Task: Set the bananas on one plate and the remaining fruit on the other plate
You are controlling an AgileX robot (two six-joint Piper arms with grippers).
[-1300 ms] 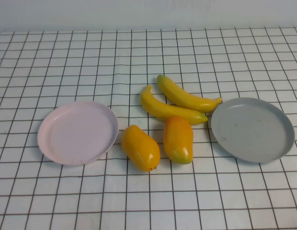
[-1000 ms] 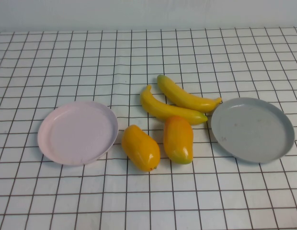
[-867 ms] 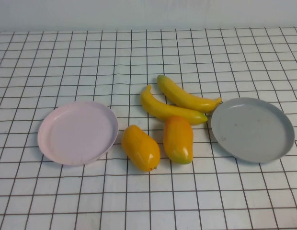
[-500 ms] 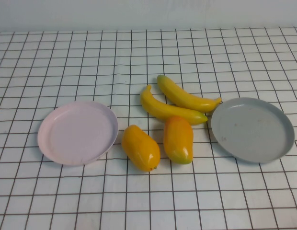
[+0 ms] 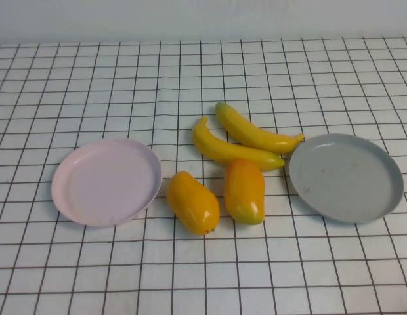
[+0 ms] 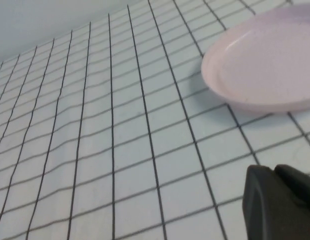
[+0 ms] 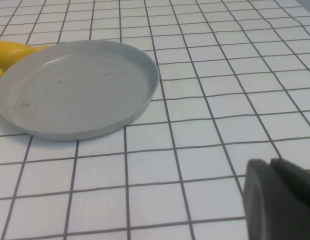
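Since the two long, curved, glossy yellow bananas [image 5: 246, 136] look like hollow plastic, they should be light, stiff and a bit slippery; best taken across the thick middle of the body, not at the thin greenish tips. Same judgement for the two plump oval orange-yellow mango-like fruits [image 5: 216, 195]: light, hard, smooth, wider, so a grip across the short axis at mid-length seems safest, and they may roll. Bananas lie side by side and touching near the middle of the white grid-patterned table [image 5: 92, 79], slanted, the nearer one's side touching the right mango's top. Mangoes sit just toward the table's near edge from them, close but apart, green tinge at one end. Round flat grey plate with raised rim [image 5: 346, 178] is toward the table's right edge, empty, the farther banana's stem end almost at its rim. Round pale pink plate [image 5: 106, 181] is toward the left edge, empty, just beside the left mango. Left gripper [image 6: 277, 200] hangs low near the pink plate, fingers together, holding nothing. Right gripper [image 7: 280, 197] hangs near the grey plate, fingers together, empty. Nothing sorted yet.
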